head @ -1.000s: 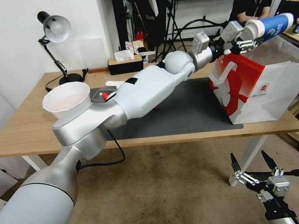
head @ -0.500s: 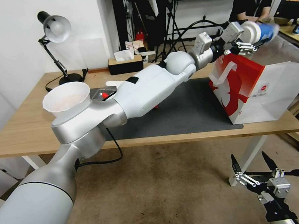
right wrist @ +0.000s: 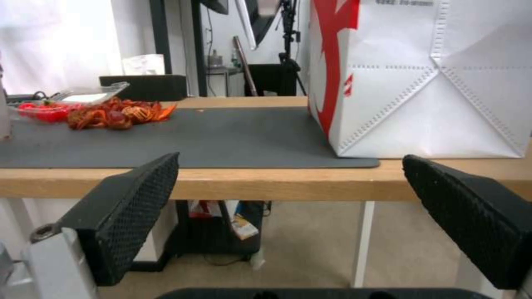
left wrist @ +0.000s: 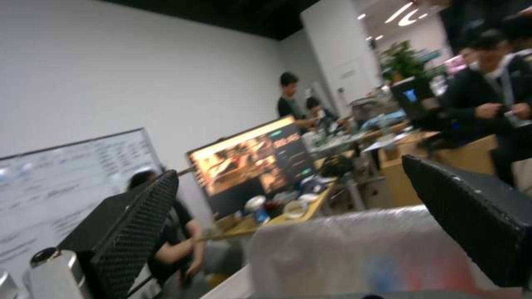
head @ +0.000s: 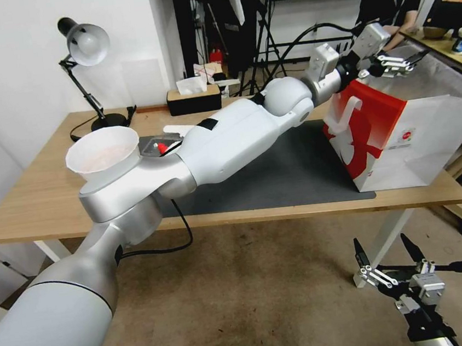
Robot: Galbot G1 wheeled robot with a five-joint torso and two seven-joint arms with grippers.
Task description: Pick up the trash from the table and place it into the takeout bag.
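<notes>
Head view shows the left gripper [head: 402,59] above the takeout bag [head: 403,138] mouth at 1 o'clock on the table [head: 36,204], fingers spread and empty; the right gripper [head: 387,255] hangs spread and empty at 5 o'clock, below the table edge. Pulling back low could snag the white handle [head: 346,114] and tip the bag. Its inside is hidden behind translucent plastic [left wrist: 355,253], so any trash there cannot be confirmed.

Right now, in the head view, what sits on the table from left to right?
Lamp → white bowl → red shells → tissue box → takeout bag, with the left gripper open above it.
</notes>
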